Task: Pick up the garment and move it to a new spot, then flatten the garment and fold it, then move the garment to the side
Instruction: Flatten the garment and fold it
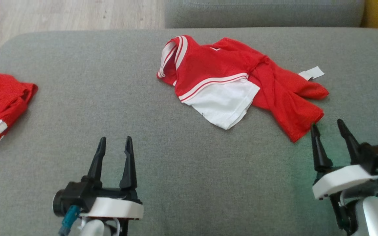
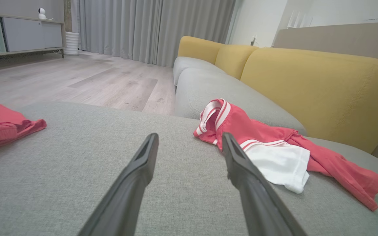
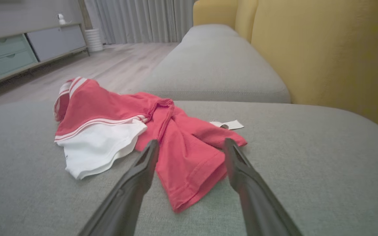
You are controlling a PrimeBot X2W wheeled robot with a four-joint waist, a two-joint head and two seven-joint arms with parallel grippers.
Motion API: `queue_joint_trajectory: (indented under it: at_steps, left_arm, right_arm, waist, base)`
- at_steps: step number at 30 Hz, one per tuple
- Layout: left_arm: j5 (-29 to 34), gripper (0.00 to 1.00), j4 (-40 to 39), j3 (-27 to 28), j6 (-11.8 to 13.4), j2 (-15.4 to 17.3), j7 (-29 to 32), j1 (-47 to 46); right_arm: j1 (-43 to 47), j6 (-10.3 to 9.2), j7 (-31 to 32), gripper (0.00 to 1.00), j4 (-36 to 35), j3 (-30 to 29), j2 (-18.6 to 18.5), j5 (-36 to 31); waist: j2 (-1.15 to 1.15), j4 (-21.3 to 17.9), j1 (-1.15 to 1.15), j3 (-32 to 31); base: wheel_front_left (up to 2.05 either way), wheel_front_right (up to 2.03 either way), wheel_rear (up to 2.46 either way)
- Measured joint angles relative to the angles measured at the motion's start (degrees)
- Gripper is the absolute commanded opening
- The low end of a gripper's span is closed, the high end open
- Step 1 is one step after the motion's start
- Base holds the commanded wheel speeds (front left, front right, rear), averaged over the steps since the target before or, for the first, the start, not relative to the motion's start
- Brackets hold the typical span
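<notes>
The garment point(image 1: 228, 82) is a red shirt with white stripes and a white panel, lying crumpled on the grey sofa cushion point(image 1: 110, 98) at the centre right. A white tag point(image 1: 312, 73) sticks out on its right. My right gripper point(image 1: 328, 126) stands open just below the garment's lower right corner, nothing between its fingers. In the right wrist view the garment point(image 3: 182, 154) lies spread just ahead of the open right gripper point(image 3: 190, 144). My left gripper point(image 1: 115, 141) is open and empty at the lower left, well away from the garment point(image 2: 267, 144).
A second red garment point(image 1: 2, 105) lies folded at the cushion's left edge. Yellow backrests point(image 2: 307, 82) run along the sofa's far side. Wooden floor point(image 1: 61, 14) lies beyond the cushion's rounded far-left corner. A low cabinet point(image 3: 21, 49) stands across the room.
</notes>
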Motion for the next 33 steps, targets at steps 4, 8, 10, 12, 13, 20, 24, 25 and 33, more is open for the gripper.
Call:
queue_joint_trajectory:
  at_steps: [4, 8, 10, 12, 13, 20, 24, 25, 33]
  left_arm:
    - [-0.1, 1.00, 0.8, -1.2, 0.1, 0.0, 0.0, 0.0]
    - [-0.1, 1.00, 2.0, -1.5, 0.1, 0.0, 0.0, 0.1]
    - [-0.1, 1.00, 2.4, -1.5, 0.2, 0.0, 0.0, 0.2]
    - [-0.1, 1.00, 3.0, -1.5, 0.3, 0.0, 0.0, 0.2]
    - [-0.1, 1.00, 3.2, -1.4, 0.3, 0.0, 0.0, 0.3]
    - [-0.1, 1.00, 3.6, -1.0, 0.4, 0.1, 0.0, 1.6]
    - [-0.1, 1.00, 3.6, -1.0, 0.4, 0.1, 0.0, 1.6]
    - [-0.1, 1.00, 3.6, -0.9, 0.4, 0.1, 0.0, 1.6]
    - [-0.1, 1.00, 3.9, -0.9, 0.4, 0.1, 0.0, 1.4]
  right_arm:
    - [1.1, 0.00, -1.9, 1.00, -1.8, -2.9, 2.0, -0.9]
    - [2.5, 0.00, -3.3, 1.00, -3.5, -5.1, 3.0, -1.2]
    - [3.2, 0.00, -3.4, 1.00, -4.4, -5.6, 3.4, -1.4]
    - [3.9, 0.00, -3.7, 1.00, -4.9, -5.8, 3.6, -1.4]
    - [4.2, 0.00, -4.1, 1.00, -4.9, -5.8, 3.6, -1.3]
    - [6.4, 0.00, -6.4, 1.00, -3.8, -6.2, 3.6, 0.9]
    - [6.4, 0.00, -6.9, 1.00, -2.7, -5.4, 3.6, 1.4]
    - [6.3, 0.00, -6.9, 1.00, -2.5, -5.3, 3.6, 1.5]
    - [6.1, 0.00, -7.2, 1.00, -1.9, -4.9, 3.6, 1.7]
  waist:
    - [0.00, 0.2, 0.00, -1.4]
    - [0.00, 0.7, 0.00, -2.6]
    - [0.00, 1.0, 0.00, -3.0]
    - [0.00, 1.4, 0.00, -3.4]
    - [0.00, 1.5, 0.00, -3.5]
    - [0.00, 2.5, 0.00, -3.8]
    - [0.00, 2.5, 0.00, -3.4]
    - [0.00, 2.5, 0.00, -3.3]
    - [0.00, 2.3, 0.00, -2.6]
  base:
    - [0.00, 0.00, 0.00]
    - [0.00, 0.00, 0.00]
    - [0.00, 0.00, 0.00]
    - [0.00, 0.00, 0.00]
    - [0.00, 0.00, 0.00]
    - [0.00, 0.00, 0.00]
    - [0.00, 0.00, 0.00]
    - [0.00, 0.00, 0.00]
    - [0.00, 0.00, 0.00]
